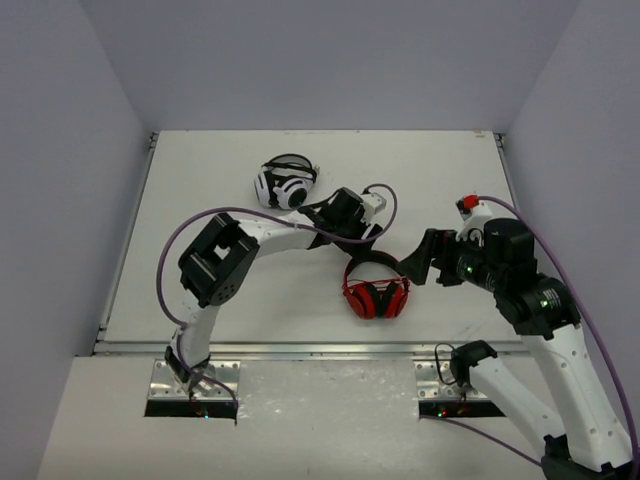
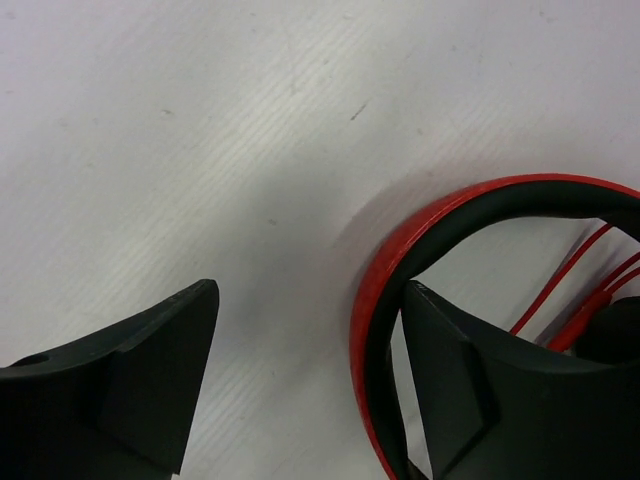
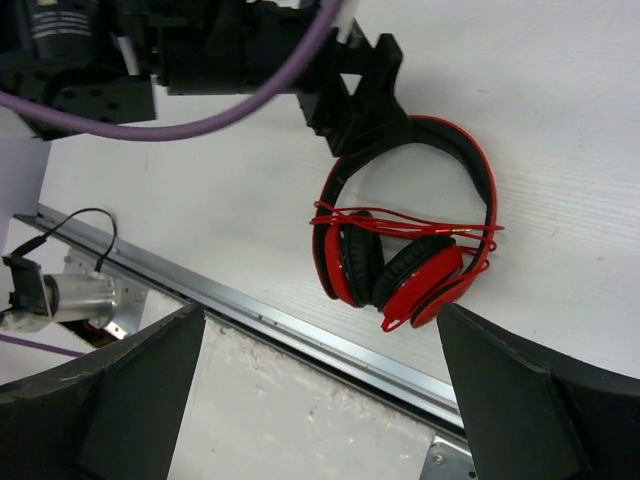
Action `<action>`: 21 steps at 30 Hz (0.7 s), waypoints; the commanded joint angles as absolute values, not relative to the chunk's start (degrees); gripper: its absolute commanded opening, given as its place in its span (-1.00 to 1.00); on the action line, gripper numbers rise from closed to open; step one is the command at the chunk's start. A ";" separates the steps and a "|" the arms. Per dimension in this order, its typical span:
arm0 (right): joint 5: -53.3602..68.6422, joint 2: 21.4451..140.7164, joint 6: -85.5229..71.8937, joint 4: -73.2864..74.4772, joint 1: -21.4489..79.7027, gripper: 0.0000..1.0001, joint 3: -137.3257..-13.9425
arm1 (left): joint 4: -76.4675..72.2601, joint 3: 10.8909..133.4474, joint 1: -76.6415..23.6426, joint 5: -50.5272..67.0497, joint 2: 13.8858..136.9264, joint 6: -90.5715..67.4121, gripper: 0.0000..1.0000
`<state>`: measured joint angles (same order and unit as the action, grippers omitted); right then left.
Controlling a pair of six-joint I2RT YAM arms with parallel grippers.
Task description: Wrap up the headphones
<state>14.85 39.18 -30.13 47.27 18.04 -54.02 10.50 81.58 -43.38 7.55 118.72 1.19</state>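
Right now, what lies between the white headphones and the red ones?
The left gripper, open at the red headband, shown in the top view.

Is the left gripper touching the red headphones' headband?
Cannot tell. In the left wrist view the open left gripper straddles the band of the headphones. One finger sits close beside it, but neither contact nor a gap shows plainly.

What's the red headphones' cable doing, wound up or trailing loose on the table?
Wound up. In the right wrist view several strands of the cable cross between the sides of the headphones; none trails onto the table.
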 commanded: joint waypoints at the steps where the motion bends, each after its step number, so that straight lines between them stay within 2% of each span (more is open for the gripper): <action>1: 9.43 39.81 -28.30 47.81 18.02 0.98 -57.30 | 6.68 80.69 -41.84 1.42 109.10 -3.95 0.43; 2: 8.01 40.16 -28.04 48.86 17.93 0.98 -57.65 | 6.51 79.99 -41.84 0.36 107.51 -5.17 0.61; 6: -2.35 40.69 -27.24 51.85 17.93 0.98 -59.59 | 8.25 79.80 -41.14 -12.43 100.38 -10.10 0.73; 7: -4.46 40.52 -26.64 52.81 17.93 0.98 -60.46 | 10.70 79.80 -40.70 -15.26 97.59 -13.15 0.99; 11: -13.78 39.20 -21.72 54.49 18.02 0.98 -62.49 | 17.46 75.94 -39.82 -28.18 89.03 -18.61 1.00; 15: -19.24 36.74 -19.25 57.48 17.93 0.98 -64.42 | 35.04 71.65 -39.20 -46.90 76.58 -36.86 1.00; 17: -20.04 35.34 -18.11 58.01 17.93 0.98 -64.07 | 41.45 68.13 -39.11 -51.92 70.17 -41.12 1.00; 21: -17.50 30.51 -16.26 56.60 17.93 0.98 -60.57 | 46.04 62.15 -39.02 -52.56 53.75 -40.09 1.00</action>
<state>-16.45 32.62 -19.97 57.30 18.02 -61.93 38.20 63.57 -39.31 -45.63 61.89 -35.18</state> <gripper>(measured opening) 0.993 1.000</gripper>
